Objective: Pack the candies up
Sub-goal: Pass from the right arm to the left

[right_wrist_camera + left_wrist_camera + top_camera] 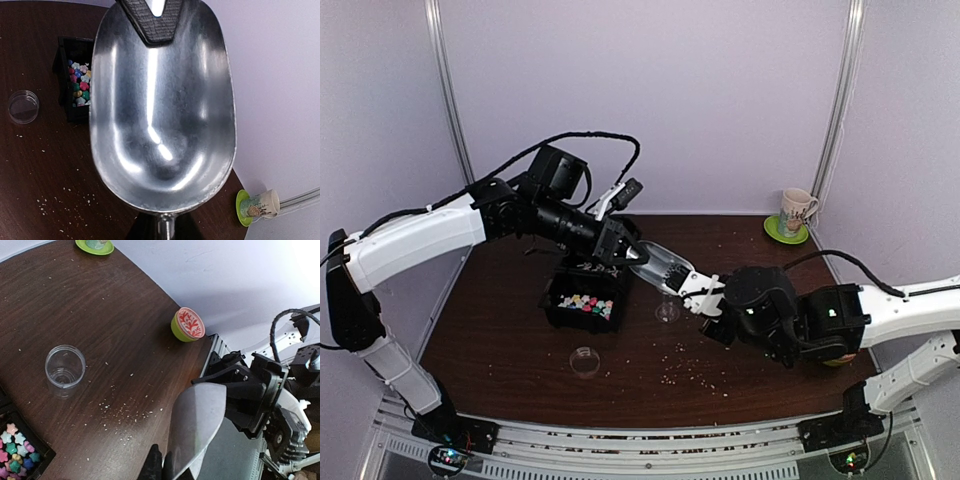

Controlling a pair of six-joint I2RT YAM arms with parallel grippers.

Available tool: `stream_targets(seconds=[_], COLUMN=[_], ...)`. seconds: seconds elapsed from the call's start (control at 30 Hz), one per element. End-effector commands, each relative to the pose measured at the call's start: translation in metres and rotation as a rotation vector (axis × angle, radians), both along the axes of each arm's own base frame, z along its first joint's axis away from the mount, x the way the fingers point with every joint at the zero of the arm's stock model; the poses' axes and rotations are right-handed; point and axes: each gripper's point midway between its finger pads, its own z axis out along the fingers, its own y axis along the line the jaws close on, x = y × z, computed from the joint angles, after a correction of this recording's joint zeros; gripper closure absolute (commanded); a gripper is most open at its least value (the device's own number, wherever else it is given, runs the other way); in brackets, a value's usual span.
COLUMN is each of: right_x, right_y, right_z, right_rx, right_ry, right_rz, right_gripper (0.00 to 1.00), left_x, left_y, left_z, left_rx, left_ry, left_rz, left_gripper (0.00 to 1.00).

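Shiny silver metal scoop [160, 115] fills the right wrist view, its bowl empty. The right gripper [705, 292] is opening on its handle; the left gripper [632, 250] pinches the front lip, one black ridged pad [150, 22] lying inside the bowl. The left arm thus holds the scoop above the dark brown wooden table [500, 340], probably in a handover. The small multicoloured candies [586, 302] lie in an open black tray [560, 318] just beside it; a clear round plastic cup [667, 311] stands beneath the scoop, a second clear cup [585, 360] nearer the bases. Pale crumbs [700, 372] are scattered about; a cream mug on a green saucer [796, 212] stands well apart. The left jaws block the bowl's mouth, so scooping likely waits on their release.
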Motion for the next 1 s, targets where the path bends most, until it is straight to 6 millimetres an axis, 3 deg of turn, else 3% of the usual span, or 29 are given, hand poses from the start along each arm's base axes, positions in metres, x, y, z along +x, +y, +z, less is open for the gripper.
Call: stream_targets(seconds=[0.0, 0.2, 0.73, 0.97], right_x=[-0.012, -0.023, -0.054, -0.052], right_y=[0.003, 0.0, -0.004, -0.01], right_z=[0.017, 0.031, 0.045, 0.054], right_rx=[0.103, 0.203, 0.284, 0.31], right_ry=[-0.023, -0.062, -0.208, -0.264], right_rz=[0.09, 0.179, 0.382, 0.351], right_gripper=[0.79, 0.66, 0.61, 0.61], left_x=[-0.013, -0.023, -0.03, -0.03], left_y=[-0.01, -0.008, -0.009, -0.011], left_z=[0.03, 0.034, 0.028, 0.026], left_rx=[-0.134, -0.18, -0.2, -0.211], left_ry=[-0.032, -0.023, 0.008, 0.026], left_rz=[-0.082, -0.116, -0.146, -0.148], left_gripper=[1.0, 1.0, 1.0, 1.0])
